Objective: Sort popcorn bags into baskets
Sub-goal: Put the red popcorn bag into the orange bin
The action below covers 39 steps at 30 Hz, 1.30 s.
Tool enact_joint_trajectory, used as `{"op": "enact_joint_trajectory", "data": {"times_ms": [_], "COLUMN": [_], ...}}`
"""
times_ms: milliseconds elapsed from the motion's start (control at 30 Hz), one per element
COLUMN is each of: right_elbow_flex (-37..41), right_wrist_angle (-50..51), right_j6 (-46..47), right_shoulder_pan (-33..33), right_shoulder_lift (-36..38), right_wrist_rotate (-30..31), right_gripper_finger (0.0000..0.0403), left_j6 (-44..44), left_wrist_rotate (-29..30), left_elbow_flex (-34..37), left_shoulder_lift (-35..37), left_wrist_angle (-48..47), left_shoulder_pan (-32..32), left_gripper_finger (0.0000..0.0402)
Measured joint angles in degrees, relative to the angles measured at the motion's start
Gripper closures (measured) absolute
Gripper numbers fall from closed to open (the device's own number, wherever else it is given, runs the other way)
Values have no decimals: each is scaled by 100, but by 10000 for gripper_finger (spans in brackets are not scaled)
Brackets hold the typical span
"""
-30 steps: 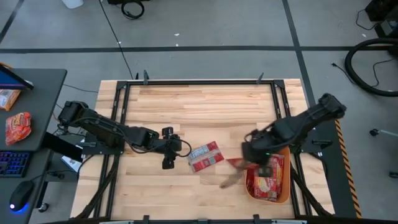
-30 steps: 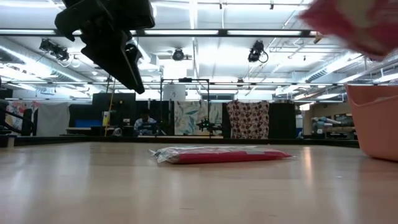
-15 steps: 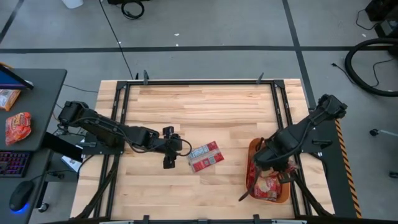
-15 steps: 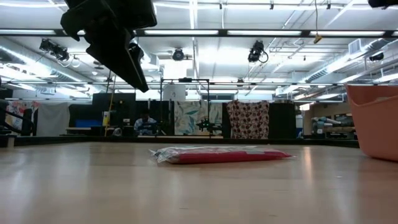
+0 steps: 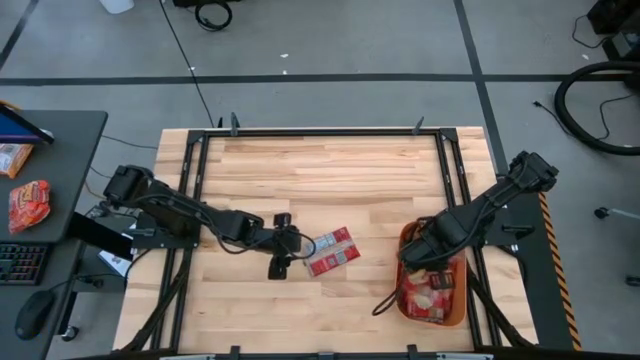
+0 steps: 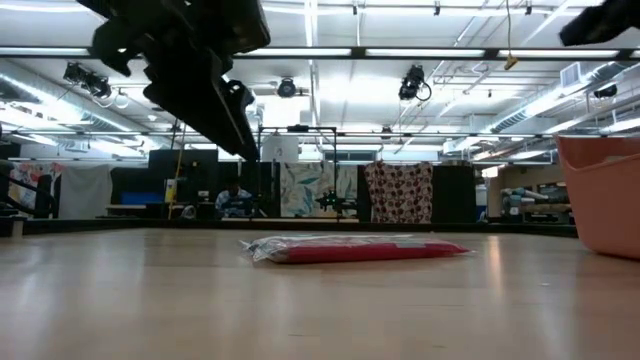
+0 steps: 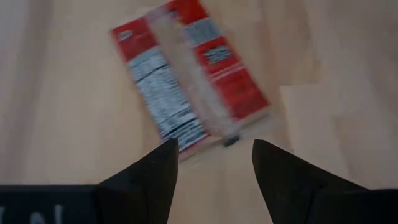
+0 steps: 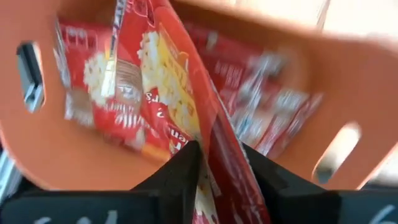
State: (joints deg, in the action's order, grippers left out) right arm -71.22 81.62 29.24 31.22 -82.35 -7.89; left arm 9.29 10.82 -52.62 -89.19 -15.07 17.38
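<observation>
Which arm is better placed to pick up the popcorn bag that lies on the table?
The left. Its tool is open and right beside the popcorn bag on the table. The right tool is over the orange basket, shut on another popcorn bag.

Overhead, table-level, two wrist close-ups.

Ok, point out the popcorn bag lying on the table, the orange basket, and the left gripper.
popcorn bag on the table (image 5: 331, 250), high view, middle of its face.
orange basket (image 5: 403, 236), high view, its rim at one corner.
left gripper (image 7: 214, 163), left wrist view, midway between its open fingertips.
</observation>
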Motion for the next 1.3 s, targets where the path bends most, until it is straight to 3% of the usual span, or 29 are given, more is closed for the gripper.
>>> {"op": "enact_joint_trajectory", "data": {"times_ms": [367, 733, 867, 1067, 1300], "right_elbow_flex": [0, 0, 0, 0, 0], "right_wrist_angle": [-202, 392, 330, -27, -763], "right_j6": [550, 492, -69, -794, -501], "right_shoulder_pan": [5, -91, -247, -421, -421], "right_shoulder_lift": [0, -4, -4, -4, -4], "right_wrist_rotate": [-106, 209, 402, 723, 861], "right_gripper_finger": [287, 200, 179, 176, 180], "left_j6": [-92, -95, -197, -250, -248], "left_wrist_rotate": [-471, -469, -469, -469, -469], "left_elbow_flex": [0, 0, 0, 0, 0], "left_shoulder_lift": [-161, -159, -159, -157, -157], "left_wrist_angle": [107, 114, 139, 186, 194], "left_shoulder_pan": [257, 309, 307, 307, 305], "left_gripper_finger": [193, 193, 193, 193, 193]}}
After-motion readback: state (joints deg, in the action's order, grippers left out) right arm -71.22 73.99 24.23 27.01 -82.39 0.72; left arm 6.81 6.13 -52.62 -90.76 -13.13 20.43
